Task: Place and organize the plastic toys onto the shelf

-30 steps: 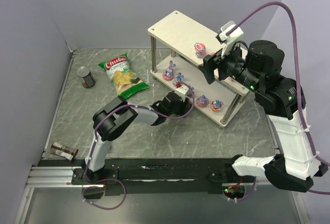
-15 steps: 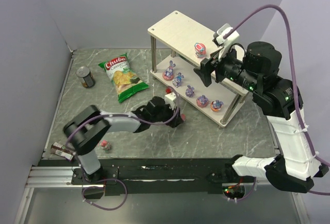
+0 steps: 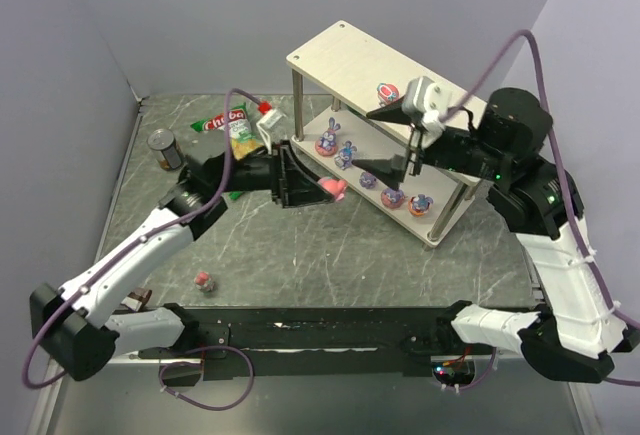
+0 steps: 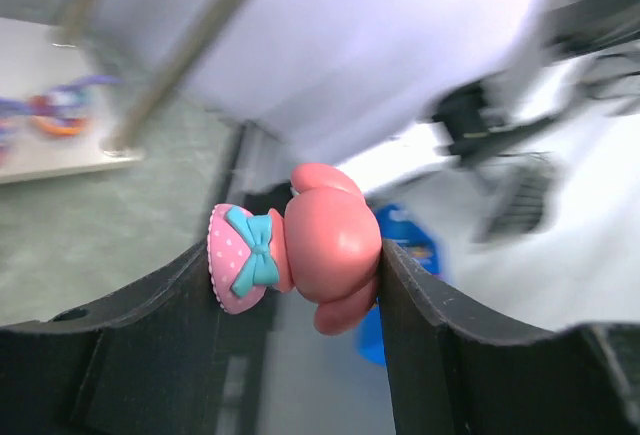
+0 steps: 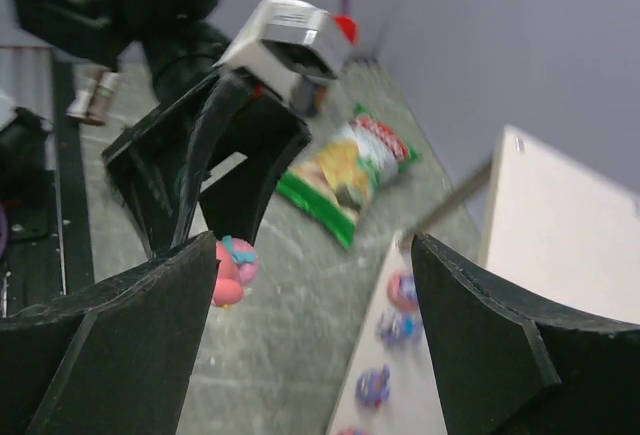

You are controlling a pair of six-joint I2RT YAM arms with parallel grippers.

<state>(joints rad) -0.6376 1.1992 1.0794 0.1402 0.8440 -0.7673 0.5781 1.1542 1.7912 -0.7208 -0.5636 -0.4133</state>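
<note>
My left gripper (image 3: 322, 187) pinches a pink toy (image 4: 320, 245) in the air near the shelf (image 3: 340, 55), so I should hold it out to my open right gripper and let go once that has closed on it.

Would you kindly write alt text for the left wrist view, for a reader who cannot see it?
A pink toy with a teal bow is held sideways in the left gripper, pinched between its black fingers. Behind it, blurred, are the shelf and the grey-green table.
</note>
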